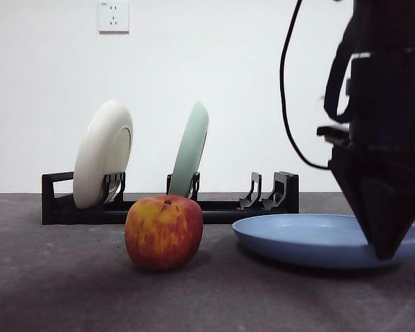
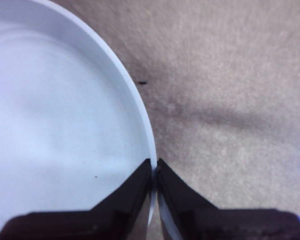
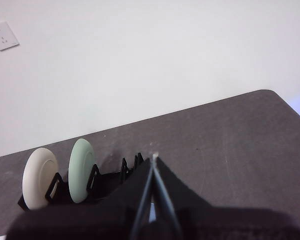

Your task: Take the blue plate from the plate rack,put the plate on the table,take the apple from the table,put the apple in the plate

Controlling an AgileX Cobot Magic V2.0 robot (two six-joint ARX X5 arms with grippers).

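My left gripper (image 2: pixel 155 167) is clamped on the rim of the large round matte dusty-blue plate (image 1: pixel 318 238), one black jaw inside the rim, one outside. The plate lies flat on the dark grey mottled table (image 1: pixel 69 290), toward the right side near the front edge, just in front of the right end of the long low black plastic plate rack (image 1: pixel 277 197). So the plate is out of the rack and set down. I judge the step in hand to be the release.

Next move: spread the jaws, lift clear of the rim without dragging the plate, then go for the round red apple with yellow-orange streaks (image 1: pixel 164 232). It stands on the table just left of the plate, near but apart, in front of the rack's middle.

My right gripper (image 3: pixel 152 165) hangs high over the table with jaws pressed together, holding nothing that I can see.

View differences: the front view shows the apple and the plate lying flat, but the pinch is hidden behind the dark arm. The left wrist view shows the rim between the jaws, no apple or rack. The right wrist view looks down at the rack toward the far left corner with the cream-white plate (image 3: pixel 39 177) and pale green plate (image 3: pixel 81 170) upright in slots. Apple not seen there.
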